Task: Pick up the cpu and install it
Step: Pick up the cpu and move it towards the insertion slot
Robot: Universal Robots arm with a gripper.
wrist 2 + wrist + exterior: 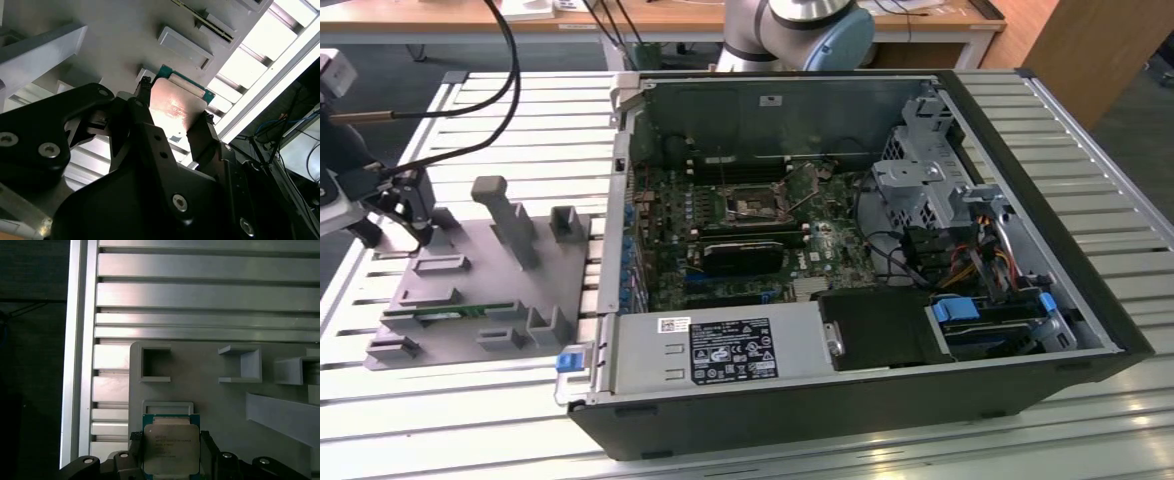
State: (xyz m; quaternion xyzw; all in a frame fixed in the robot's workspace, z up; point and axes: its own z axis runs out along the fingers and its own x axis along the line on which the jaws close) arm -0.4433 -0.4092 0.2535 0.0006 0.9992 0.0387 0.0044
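The cpu (171,450), a flat square chip with a shiny metal top on a green board, sits between my two black fingertips in both wrist views. My gripper (170,436) is shut on its two opposite edges, just over a shallow square recess of the grey holder tray (200,370). In the second wrist view the cpu (175,107) reflects light between the fingers of the gripper (176,102). In the exterior view my gripper (414,225) hangs over the far corner of the tray (480,290) on the exterior view's left. The motherboard socket (757,207) lies inside the open computer case (854,400).
The tray carries upright grey posts (500,215) and a green memory stick (447,312) in a slot. A black heatsink block (747,255) and cables (961,265) fill the case. The slatted metal table (1067,130) runs under everything, and its edge is close beside the tray.
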